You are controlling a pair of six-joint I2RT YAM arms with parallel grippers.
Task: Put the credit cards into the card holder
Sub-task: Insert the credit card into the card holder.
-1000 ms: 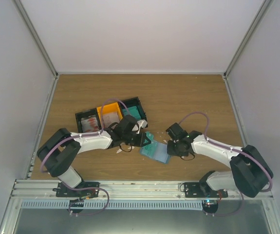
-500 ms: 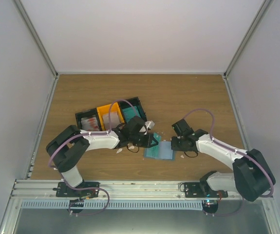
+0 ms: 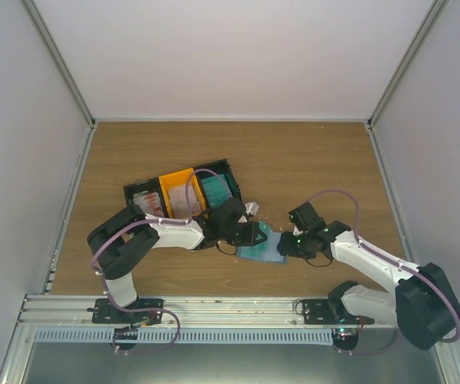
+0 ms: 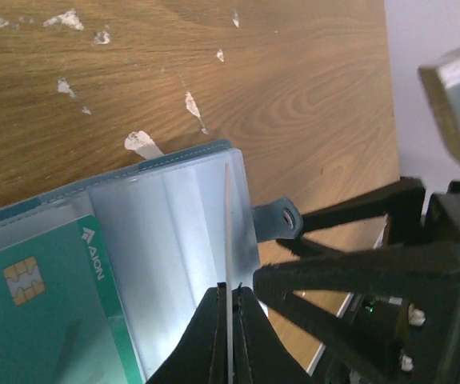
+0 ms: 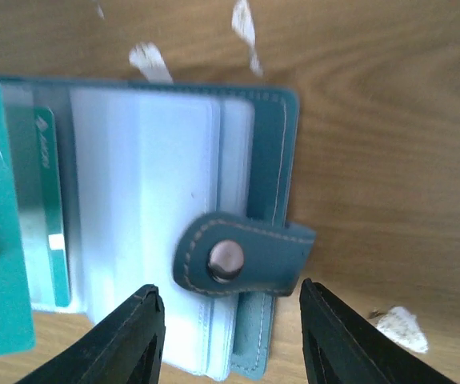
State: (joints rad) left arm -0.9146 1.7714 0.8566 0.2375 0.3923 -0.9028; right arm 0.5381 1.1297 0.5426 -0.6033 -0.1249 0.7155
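The card holder (image 3: pixel 263 250) lies open on the table, its pale sleeves up, between my two grippers. My left gripper (image 4: pixel 230 290) is shut on a thin credit card (image 4: pixel 227 224), seen edge-on, standing over the holder's right-hand sleeves (image 4: pixel 174 240). A teal card (image 4: pixel 38 312) sits in a sleeve further left. From above, the left gripper (image 3: pixel 254 234) is at the holder's far edge. My right gripper (image 5: pixel 228 302) is open, its fingers either side of the holder's snap tab (image 5: pixel 242 256) without touching it. In the top view the right gripper (image 3: pixel 284 245) is at the holder's right edge.
A black-and-orange bin (image 3: pixel 218 170) with stacks of cards stands behind the left arm. Small white scraps (image 4: pixel 143 142) dot the wood near the holder. The right gripper's black fingers (image 4: pixel 358 276) loom close to the left gripper's fingers.
The right gripper has opened at the holder's tab. The left gripper has carried its card rightward over the holder, which has shifted slightly.
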